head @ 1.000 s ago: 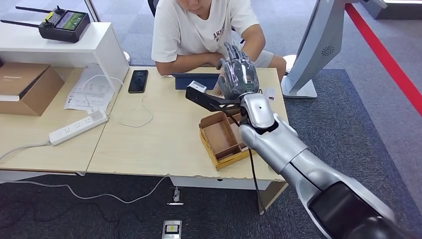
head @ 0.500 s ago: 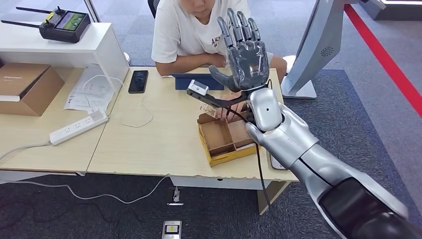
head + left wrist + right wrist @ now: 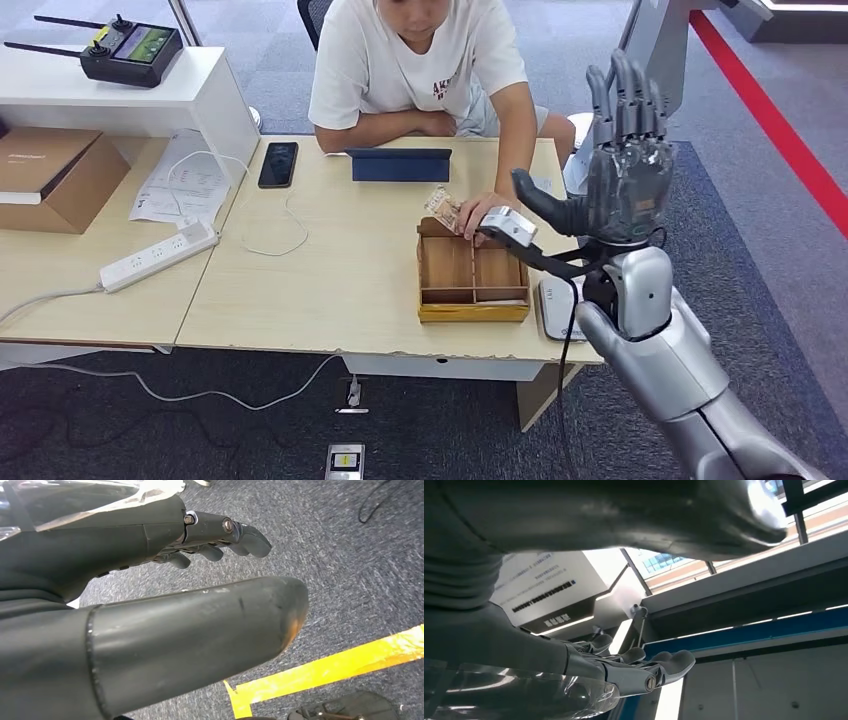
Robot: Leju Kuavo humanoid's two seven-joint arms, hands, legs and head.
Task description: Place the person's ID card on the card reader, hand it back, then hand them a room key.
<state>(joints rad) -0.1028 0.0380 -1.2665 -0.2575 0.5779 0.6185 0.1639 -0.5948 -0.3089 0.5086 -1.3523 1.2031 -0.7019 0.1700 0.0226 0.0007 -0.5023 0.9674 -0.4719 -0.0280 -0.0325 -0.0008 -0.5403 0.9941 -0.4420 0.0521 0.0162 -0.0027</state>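
Head view bright, even, sharp; right wrist view backlit by ceiling glare, foreground blurred

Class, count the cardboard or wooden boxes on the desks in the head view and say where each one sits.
2. A closed cardboard box at the far left, and an open wooden tray with compartments near the front right, by the person's hand.

One person (image 3: 415,60) seated at far edge of bench (image 3: 330,270); one wooden tray (image 3: 472,280), four compartments, near front right corner; one phone (image 3: 277,163); one blue tablet (image 3: 400,165); one power strip (image 3: 157,256); one cardboard box (image 3: 50,175) at left edge; one remote controller (image 3: 130,47) on white shelf (image 3: 190,90); one card reader (image 3: 558,308) at right edge.
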